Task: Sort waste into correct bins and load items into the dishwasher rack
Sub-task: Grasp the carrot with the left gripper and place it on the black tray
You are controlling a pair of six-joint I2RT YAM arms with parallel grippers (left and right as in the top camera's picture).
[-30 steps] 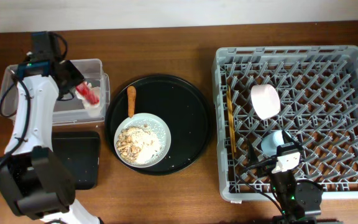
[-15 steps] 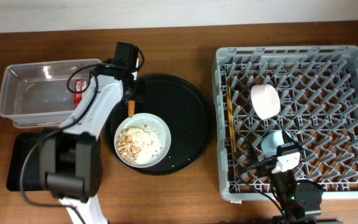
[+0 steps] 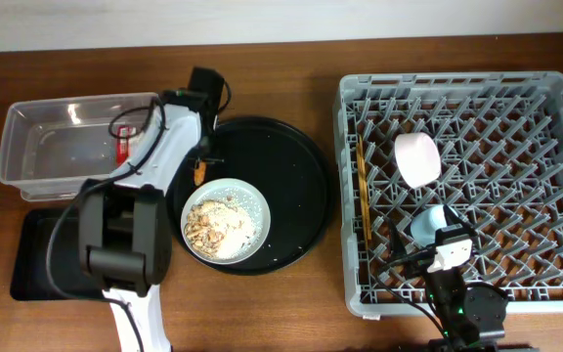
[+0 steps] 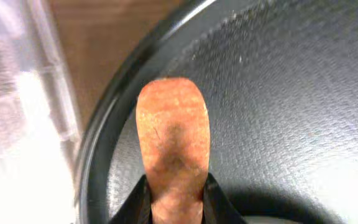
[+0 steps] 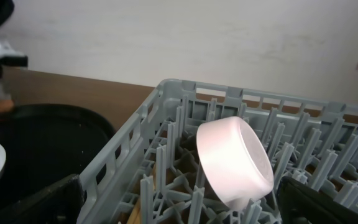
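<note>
My left gripper [image 4: 174,200] is shut on the small orange carrot-like stick [image 4: 173,127], a black finger pressed to each side. It holds the stick over the left rim of the round black tray [image 3: 291,166]; the overhead view shows the stick [image 3: 199,173] just under the gripper. The pale plate [image 3: 252,200] with beige food scraps [image 3: 215,223] sits in that tray. In the dishwasher rack [image 3: 545,117] are the white bowl [image 3: 416,158], the blue cup [image 3: 426,223] and the chopsticks [image 3: 363,191]. My right gripper [image 5: 182,200] hangs open above the rack, near the bowl [image 5: 235,158].
The clear tub [image 3: 57,147] stands at the far left with the red wrapper [image 3: 123,147] inside. The shallow black rectangular tray [image 3: 37,259] lies in front of it, partly under my left arm. Bare wooden table separates the round tray from the rack.
My left arm swung from the clear tub to the round tray and closed its jaws on the carrot stick, which shifted slightly. The right arm has not moved.
</note>
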